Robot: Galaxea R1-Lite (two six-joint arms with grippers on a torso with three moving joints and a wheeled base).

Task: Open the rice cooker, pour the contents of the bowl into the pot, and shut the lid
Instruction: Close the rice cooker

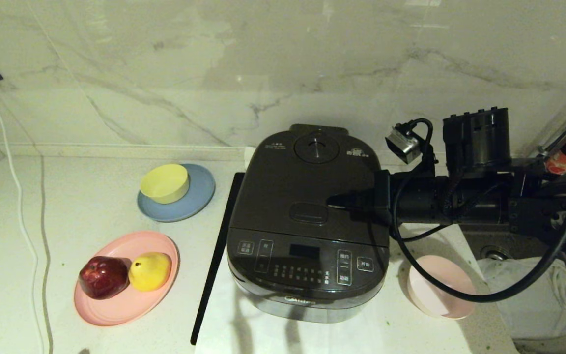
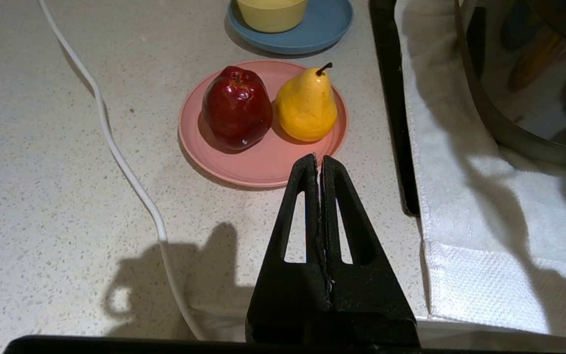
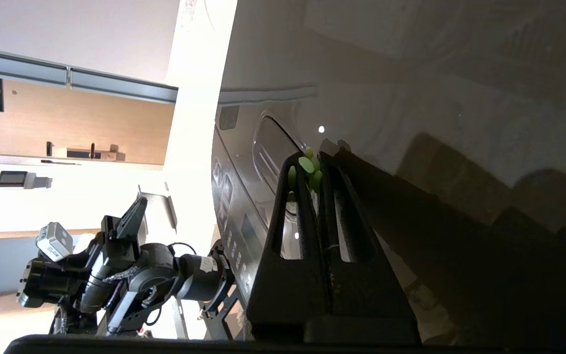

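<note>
One clenched right gripper (image 1: pixel 334 200) over the stiff lid (image 1: pixel 307 182); you are beside its oval latch button (image 1: pixel 308 213)

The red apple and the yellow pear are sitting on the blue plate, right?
Not quite. The red apple and yellow pear sit on the pink plate, as the head view shows. The blue plate holds a yellow bowl.

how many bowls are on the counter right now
2. A yellow bowl sits on the blue plate to the left of the rice cooker. A pale pink bowl stands right of the cooker, partly behind a cable. None seem hidden.
</note>
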